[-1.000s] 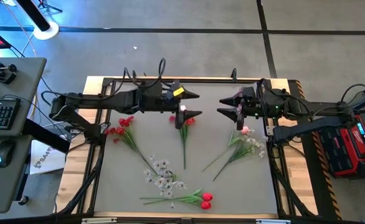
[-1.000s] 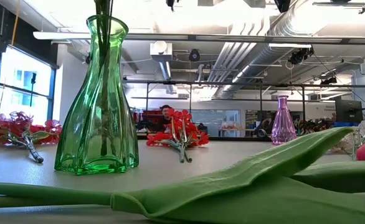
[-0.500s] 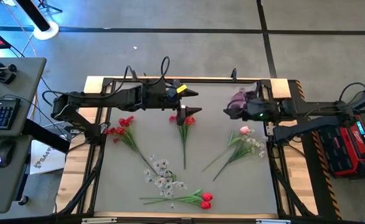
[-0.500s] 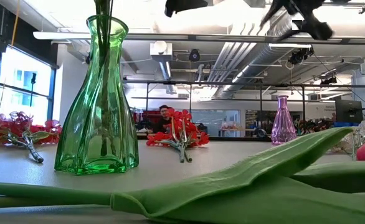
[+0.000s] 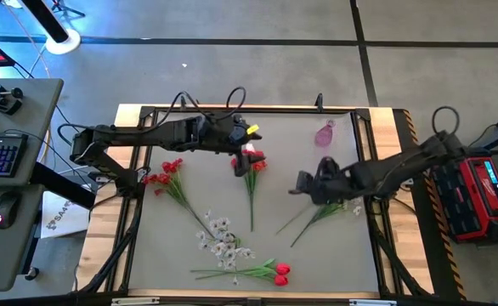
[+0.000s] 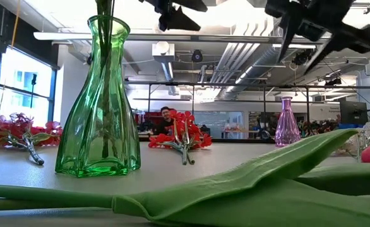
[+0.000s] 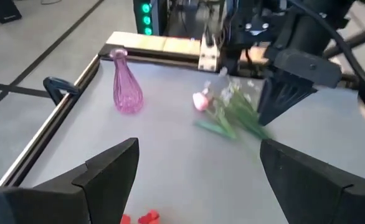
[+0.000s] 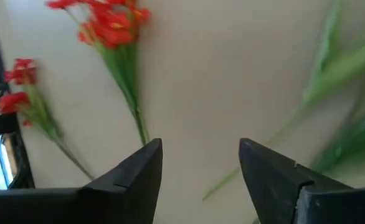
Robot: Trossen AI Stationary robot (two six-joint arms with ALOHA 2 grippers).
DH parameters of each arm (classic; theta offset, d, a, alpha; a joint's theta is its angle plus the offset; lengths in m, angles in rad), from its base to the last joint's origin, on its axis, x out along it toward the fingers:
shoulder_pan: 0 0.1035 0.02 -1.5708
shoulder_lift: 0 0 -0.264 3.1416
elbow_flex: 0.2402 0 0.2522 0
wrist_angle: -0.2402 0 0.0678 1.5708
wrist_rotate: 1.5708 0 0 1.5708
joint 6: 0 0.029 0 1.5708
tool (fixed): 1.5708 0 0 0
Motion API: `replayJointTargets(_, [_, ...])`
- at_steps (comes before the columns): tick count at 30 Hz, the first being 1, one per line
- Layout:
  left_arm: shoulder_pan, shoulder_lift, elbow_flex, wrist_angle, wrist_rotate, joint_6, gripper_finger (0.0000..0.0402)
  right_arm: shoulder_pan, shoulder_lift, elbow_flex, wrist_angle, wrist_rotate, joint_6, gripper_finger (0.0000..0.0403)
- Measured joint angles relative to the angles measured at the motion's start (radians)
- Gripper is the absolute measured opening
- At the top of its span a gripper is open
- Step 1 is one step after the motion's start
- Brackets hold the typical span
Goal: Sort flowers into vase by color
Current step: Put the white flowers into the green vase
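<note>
Flowers lie on the grey mat: one red cluster (image 5: 166, 168) at the left, another (image 5: 251, 163) in the middle, a white spray (image 5: 223, 238), red tulips (image 5: 279, 272) at the near edge, and a pink tulip with white sprigs (image 5: 332, 202) at the right. My left gripper (image 5: 251, 146) hangs open above the middle red cluster. My right gripper (image 5: 300, 183) is open in the air, just left of the pink-and-white bunch, nothing between its fingers (image 8: 139, 168). A green vase (image 6: 100, 101) with stems in it stands near the low camera. A pink vase (image 5: 325, 133) stands at the far right.
A black frame (image 5: 138, 204) rims the mat. A big green leaf (image 6: 235, 189) lies right in front of the low camera. Bare mat (image 5: 291, 153) lies between the middle red cluster and the pink vase. A desk with keyboard and mouse (image 5: 2, 153) stands left of the table.
My right gripper has come from high over the back of the mat down and toward the near side, rolling over as it went, and now hangs beside the pink-and-white bunch. My left gripper has tipped downward a little above the middle red cluster. No flower has moved.
</note>
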State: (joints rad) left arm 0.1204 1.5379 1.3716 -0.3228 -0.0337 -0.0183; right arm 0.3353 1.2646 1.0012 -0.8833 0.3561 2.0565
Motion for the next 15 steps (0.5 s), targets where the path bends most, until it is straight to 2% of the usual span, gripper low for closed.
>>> replayJointTargets(5, [0.004, 0.0, 0.0, -0.019, 0.001, -0.001, 0.0323, 0.093, 0.057, 0.0, -0.014, -0.039, 0.202, 0.0191])
replayJointTargets(10, [0.004, 0.013, 0.0, 0.004, 0.041, -0.011, 0.0323, 0.103, 0.116, 0.0, -0.077, -0.185, 0.225, 0.0188])
replayJointTargets(15, [0.001, 0.029, 0.0, 0.017, 0.082, -0.014, 0.0323, 0.092, 0.169, 0.0, -0.123, -0.272, 0.239, 0.0188])
